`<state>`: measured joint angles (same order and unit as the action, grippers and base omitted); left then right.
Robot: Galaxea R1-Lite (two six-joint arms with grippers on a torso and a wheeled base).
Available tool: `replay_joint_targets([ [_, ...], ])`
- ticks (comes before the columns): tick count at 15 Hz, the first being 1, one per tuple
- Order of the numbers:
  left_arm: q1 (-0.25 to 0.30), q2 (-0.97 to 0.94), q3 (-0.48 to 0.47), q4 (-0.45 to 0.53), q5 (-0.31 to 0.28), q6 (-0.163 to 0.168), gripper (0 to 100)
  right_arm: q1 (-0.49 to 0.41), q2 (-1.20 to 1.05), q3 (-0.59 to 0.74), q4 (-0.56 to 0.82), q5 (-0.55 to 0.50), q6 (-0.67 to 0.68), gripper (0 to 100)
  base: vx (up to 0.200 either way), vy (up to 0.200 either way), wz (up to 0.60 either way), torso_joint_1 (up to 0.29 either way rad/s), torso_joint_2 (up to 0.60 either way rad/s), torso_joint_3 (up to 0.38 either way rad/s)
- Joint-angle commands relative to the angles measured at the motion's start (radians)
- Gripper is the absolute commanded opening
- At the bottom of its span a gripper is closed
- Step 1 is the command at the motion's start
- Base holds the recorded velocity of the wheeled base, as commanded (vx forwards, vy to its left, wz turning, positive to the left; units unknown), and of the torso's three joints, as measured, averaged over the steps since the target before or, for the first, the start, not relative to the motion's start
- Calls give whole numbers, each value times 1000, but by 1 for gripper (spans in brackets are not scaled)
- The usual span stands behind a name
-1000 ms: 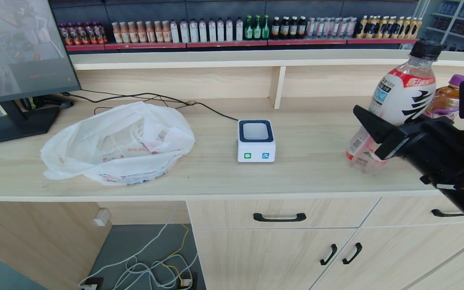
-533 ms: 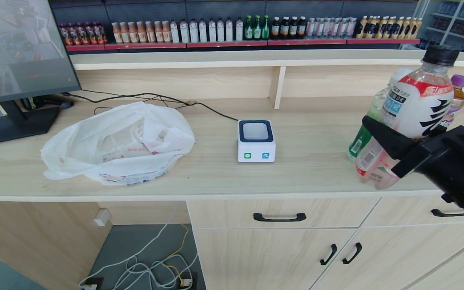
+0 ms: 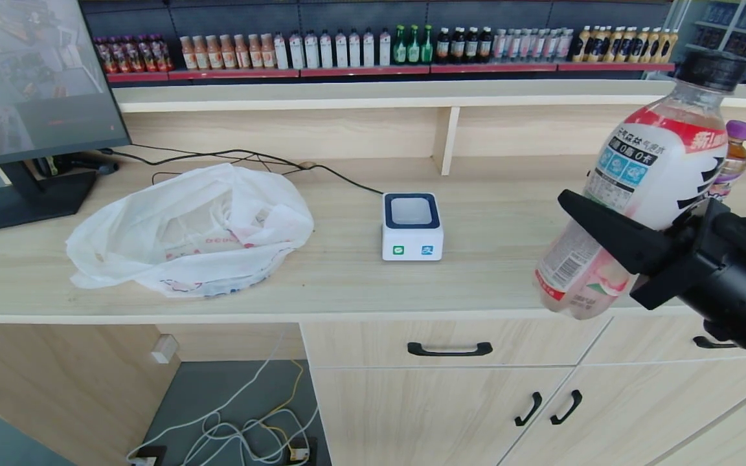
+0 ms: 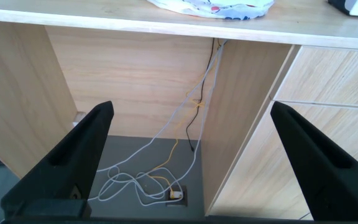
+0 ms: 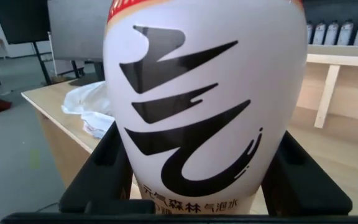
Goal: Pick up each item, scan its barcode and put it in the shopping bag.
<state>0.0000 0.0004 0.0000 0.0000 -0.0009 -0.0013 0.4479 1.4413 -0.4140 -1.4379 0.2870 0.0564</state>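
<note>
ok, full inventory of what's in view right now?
counter: 1, light wood, drawers with black handles below
bottle: 1, white label, black cap, tilted, held up at the right front edge
purple-cap bottle: 1, amber, far right behind the bottle, base hidden
scanner: 1, white with dark top, centre
bag: 1, white, open, left of the scanner
monitor: 1, black, far left
cable: black, behind the bag
floor cables: white and yellow, under the counter
shelf bottles: many, mixed colours, back-wall row
right gripper: shut on the bottle
left gripper: open, just above counter height, facing the cabinet
</note>
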Motion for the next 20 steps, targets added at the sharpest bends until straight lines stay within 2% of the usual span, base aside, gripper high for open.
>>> replay_joint_targets([
  [1, 0, 0, 0, 0, 1, 0, 100, 11, 5, -3, -3, 21, 3, 0, 0, 0, 0, 0, 0, 0],
  [2, 0, 0, 0, 0, -1, 0, 100, 17, 5, -3, -6, 27, 8, 0, 0, 0, 0, 0, 0, 0],
  [5, 0, 0, 0, 0, -1, 0, 100, 158, 11, -111, 47, 23, 126, 0, 0, 0, 0, 0, 0, 0],
  [7, 0, 0, 0, 0, -1, 0, 100, 161, 47, -137, 50, 27, 168, 0, 0, 0, 0, 0, 0, 0],
  [10, 0, 0, 0, 0, 1, 0, 100, 161, 79, -126, -56, 27, 398, 0, 0, 0, 0, 0, 0, 0],
  [11, 0, 0, 0, 0, 1, 0, 100, 161, 120, -132, -133, 27, 522, 0, 0, 0, 0, 0, 0, 0],
  [12, 0, 0, 0, 0, -1, 1, 100, 161, 140, -135, -133, 27, 571, 0, 0, 0, 0, 0, 0, 0],
  [15, 0, 0, 0, 0, 1, 0, 100, 204, 142, -109, -133, 27, 582, 0, 0, 0, 0, 0, 0, 0],
  [20, 0, 0, 0, 0, 1, 0, 100, 354, 108, -91, -133, 27, 569, 0, 0, 0, 0, 0, 0, 0],
])
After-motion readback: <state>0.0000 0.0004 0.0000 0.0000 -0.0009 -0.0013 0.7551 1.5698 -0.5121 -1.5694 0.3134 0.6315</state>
